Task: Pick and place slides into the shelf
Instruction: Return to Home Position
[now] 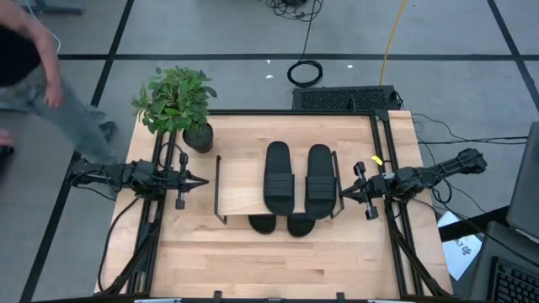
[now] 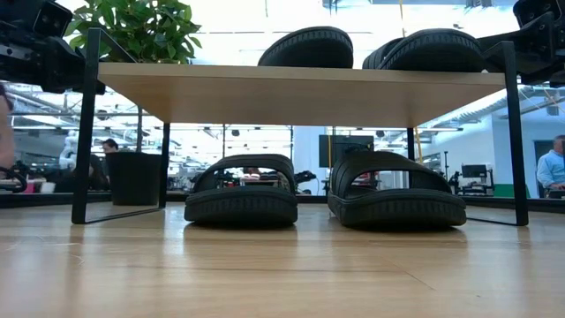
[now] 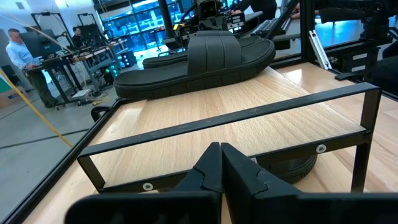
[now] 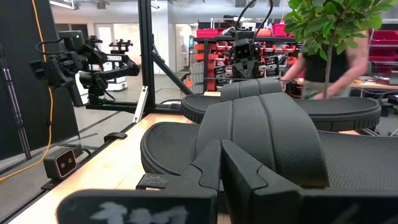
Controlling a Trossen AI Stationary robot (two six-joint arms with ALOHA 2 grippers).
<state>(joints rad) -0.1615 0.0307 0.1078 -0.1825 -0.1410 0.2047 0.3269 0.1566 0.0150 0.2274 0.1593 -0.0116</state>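
All four slides look placed, so the job appears to be essentially done. The shelf (image 1: 240,189) stands at the middle of the bench (image 1: 278,261). On its wooden board the first top slide (image 1: 278,177) and the second top slide (image 1: 319,177) lie side by side, the first at 9 o'clock of the second, both running from 12 to 6 o'clock.

Under the board sit the other two. The first lower slide (image 2: 241,190) and the second lower slide (image 2: 395,190) rest flat on the bench inside the wire frame, close together but apart. From above, only their ends poke out past the board's 6 o'clock edge.

The left hand (image 1: 202,180) hovers just off the shelf at 9 o'clock, its fingers pressed together with nothing between them. The right hand (image 1: 344,194) is just off the frame at 3 o'clock, also pinched closed and empty. No slide lies loose on the bench.

What seems left is for both arms to draw back from the shelf to rest. A potted plant (image 1: 175,99) stands at the 10 o'clock corner.
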